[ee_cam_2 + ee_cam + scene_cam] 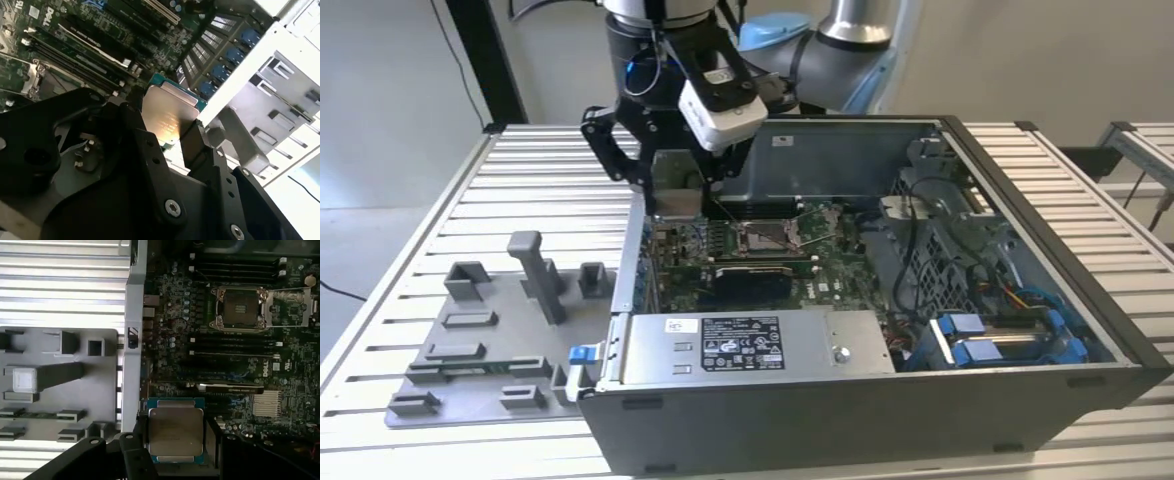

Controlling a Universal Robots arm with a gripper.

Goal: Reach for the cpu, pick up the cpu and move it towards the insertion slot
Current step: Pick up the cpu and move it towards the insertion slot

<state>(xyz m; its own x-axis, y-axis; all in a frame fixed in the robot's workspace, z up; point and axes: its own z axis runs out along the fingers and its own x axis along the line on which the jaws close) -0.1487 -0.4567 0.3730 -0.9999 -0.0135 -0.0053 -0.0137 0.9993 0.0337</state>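
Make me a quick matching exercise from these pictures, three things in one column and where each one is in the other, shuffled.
Things:
1. cpu
2. insertion slot
3. grey fixture tray

Places:
A. on the slatted table, outside the computer case
B. between the gripper fingers, over the board
C. on the green board, open, dark centre bare

Pairs: 1-B, 2-C, 3-A

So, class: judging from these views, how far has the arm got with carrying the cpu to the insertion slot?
Done: the pick-up. The gripper is shut on the cpu, which is off the grey fixture tray and hangs over the motherboard. In hand: the carry, with the cpu held just inside the case wall. Left: reaching the insertion slot, which sits open and empty, some way off across the board.
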